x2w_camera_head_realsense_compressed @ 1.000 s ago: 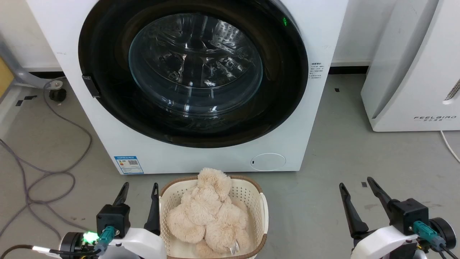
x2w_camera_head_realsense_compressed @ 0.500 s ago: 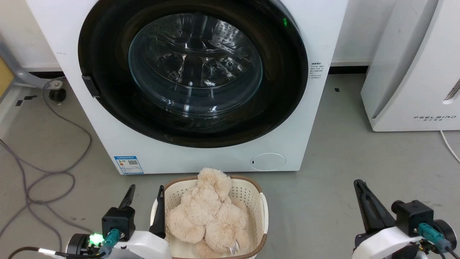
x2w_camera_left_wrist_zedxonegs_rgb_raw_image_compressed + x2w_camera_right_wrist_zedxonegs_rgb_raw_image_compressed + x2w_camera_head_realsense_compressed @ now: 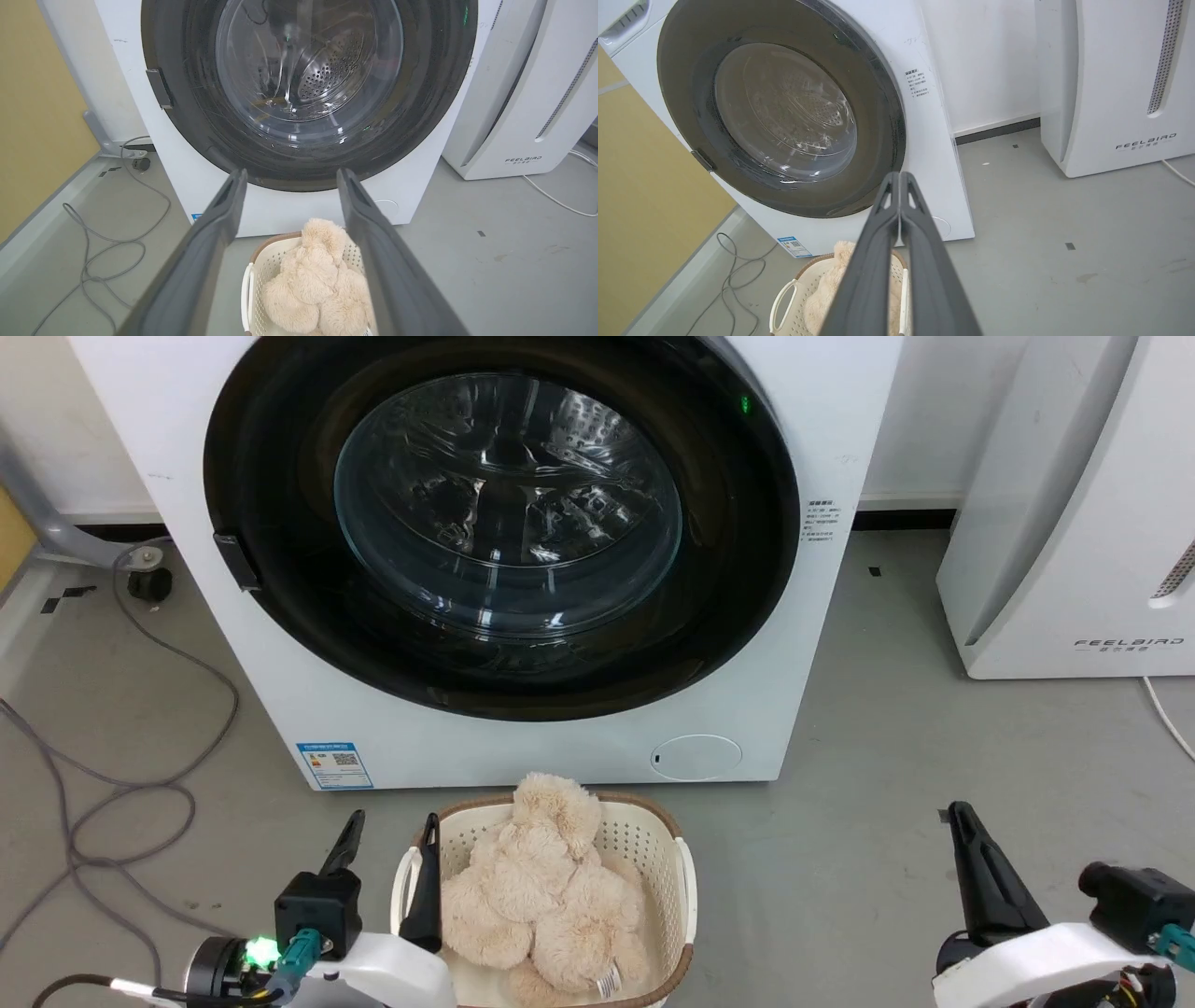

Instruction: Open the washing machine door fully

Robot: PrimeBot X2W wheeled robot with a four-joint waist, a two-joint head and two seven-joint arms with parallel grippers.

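Washing machine door (image 3: 501, 523) is sitting closed, flush against the front of the washing machine (image 3: 560, 751), with its glass bowl facing the robot. A small dark latch tab (image 3: 234, 560) is showing on its left rim, and a green light (image 3: 743, 403) is glowing at its upper right. Left gripper (image 3: 393, 819) is hovering low over the floor (image 3: 887, 728), fingers spread apart and holding nothing, just beside the left edge of the white basket (image 3: 667, 831). A beige plush toy (image 3: 537, 896) is lying in that basket, just in front of the machine. Right gripper (image 3: 960, 814) is hovering well off to the right, fingers pressed together on nothing, apart from the door. White FEELBIRD appliance (image 3: 1074, 541) is standing to the machine's right; grey cable (image 3: 121, 803) is trailing on the floor at left
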